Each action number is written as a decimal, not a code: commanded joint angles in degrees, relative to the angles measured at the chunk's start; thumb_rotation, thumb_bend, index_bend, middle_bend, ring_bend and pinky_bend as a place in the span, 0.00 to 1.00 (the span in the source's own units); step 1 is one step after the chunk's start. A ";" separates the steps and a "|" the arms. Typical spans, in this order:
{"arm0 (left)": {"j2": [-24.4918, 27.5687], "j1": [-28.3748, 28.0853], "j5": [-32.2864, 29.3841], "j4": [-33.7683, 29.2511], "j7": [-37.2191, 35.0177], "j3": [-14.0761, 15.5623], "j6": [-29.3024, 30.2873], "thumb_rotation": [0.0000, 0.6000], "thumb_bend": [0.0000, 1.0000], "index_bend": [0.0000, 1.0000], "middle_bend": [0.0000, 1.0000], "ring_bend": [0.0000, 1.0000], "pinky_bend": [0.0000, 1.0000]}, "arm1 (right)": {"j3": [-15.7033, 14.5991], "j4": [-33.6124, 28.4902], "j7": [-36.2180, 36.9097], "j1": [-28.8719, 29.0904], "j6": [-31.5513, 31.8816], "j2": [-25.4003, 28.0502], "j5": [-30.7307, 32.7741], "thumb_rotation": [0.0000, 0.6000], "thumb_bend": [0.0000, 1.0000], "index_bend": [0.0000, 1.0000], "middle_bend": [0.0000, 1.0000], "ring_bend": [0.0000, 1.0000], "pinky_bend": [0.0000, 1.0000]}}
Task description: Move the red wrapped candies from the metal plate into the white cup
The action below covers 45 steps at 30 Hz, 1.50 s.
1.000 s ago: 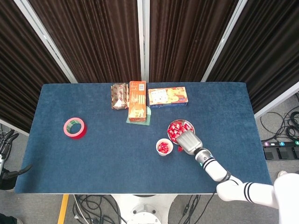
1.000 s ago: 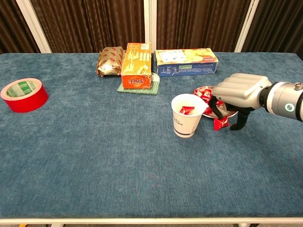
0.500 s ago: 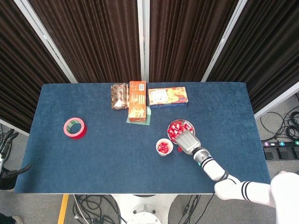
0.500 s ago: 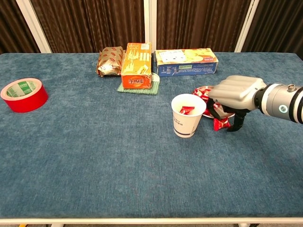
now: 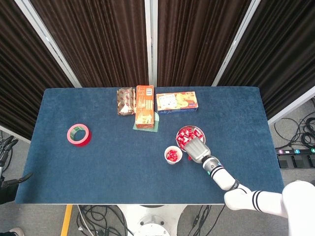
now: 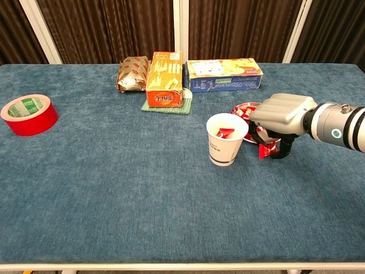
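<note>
The metal plate (image 5: 199,132) (image 6: 242,106) holds several red wrapped candies (image 5: 185,136) (image 6: 242,114). Just to its left stands the white cup (image 5: 173,155) (image 6: 226,142) with red candies inside. My right hand (image 5: 197,149) (image 6: 281,116) hangs palm down over the plate's near edge. Its fingers curl around a loose red candy (image 6: 266,150) that lies on the cloth beside the plate, and they pinch it. My left hand (image 5: 6,147) is off the table at the far left, with its fingers apart and nothing in it.
A red tape roll (image 5: 78,134) (image 6: 27,114) lies at the left. Along the back stand a brown packet (image 5: 126,101) (image 6: 132,73), an orange box (image 5: 144,106) (image 6: 165,79) on a green mat, and a biscuit box (image 5: 176,102) (image 6: 224,74).
My right hand has hardly moved, but its fingers have drawn in around the loose candy. The candy and cup have not moved.
</note>
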 commanded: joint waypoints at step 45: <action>1.06 0.42 -0.09 -1.40 0.12 -0.19 1.00 1.00 0.14 0.13 0.08 0.03 0.11 | 5.60 -15.67 -7.40 5.95 6.37 3.69 -0.62 1.00 0.17 0.58 1.00 1.00 1.00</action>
